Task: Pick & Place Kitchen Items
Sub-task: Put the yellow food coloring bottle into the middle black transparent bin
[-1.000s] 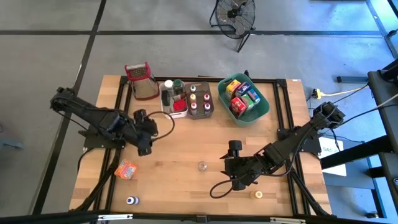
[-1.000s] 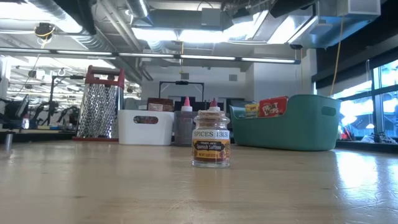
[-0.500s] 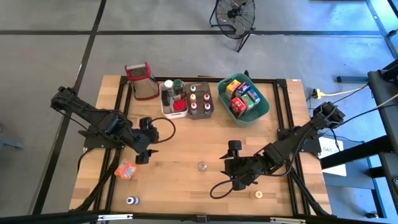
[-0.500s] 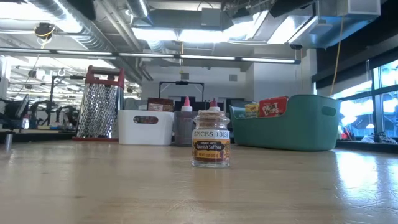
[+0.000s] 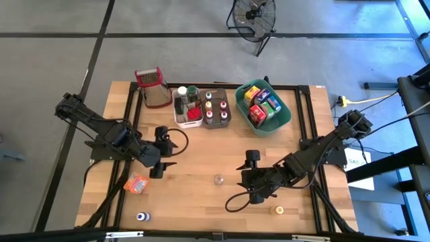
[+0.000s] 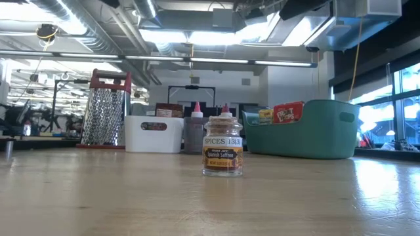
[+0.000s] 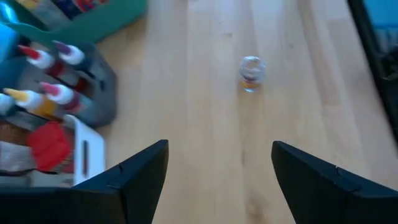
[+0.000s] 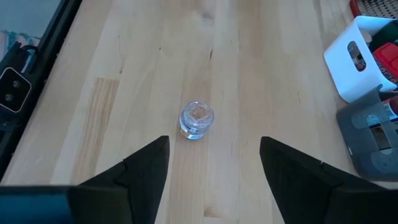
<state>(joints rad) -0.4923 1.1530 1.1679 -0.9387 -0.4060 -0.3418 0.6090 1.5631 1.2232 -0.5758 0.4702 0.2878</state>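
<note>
Glass, small and round with a pale lid, the spice jar [image 5: 218,179] stands upright on the bare wooden counter [image 5: 201,151], alone near the middle. The right claw [image 5: 249,179] hangs just beside it on the counter's right half, fingers spread wide and empty; in the right wrist view the jar [image 8: 197,120] lies straight ahead between the two dark fingers [image 8: 142,165], a little beyond their tips. The left claw [image 5: 158,160] is farther off, also wide and empty, and from its wrist the jar [image 7: 251,73] shows well ahead and to one side of centre. So the right arm looks the nearer and better lined up. The jar's long axis is vertical, so a level approach with the fingers closing on its round sides should suit it; smooth glass may slip or tip if nudged by one finger first.

An orange packet [image 5: 136,183] lies flat near the left claw, and it may be that arm's own target. A blue-capped bottle [image 5: 142,216] and a yellow-capped one [image 5: 277,210] stand near the front edge. At the back, the teal bin [image 5: 281,121] holds boxes, the white bin [image 5: 180,118] and dark bin [image 5: 226,119] hold bottles, and a steel grater [image 5: 154,88] stands beside them.
</note>
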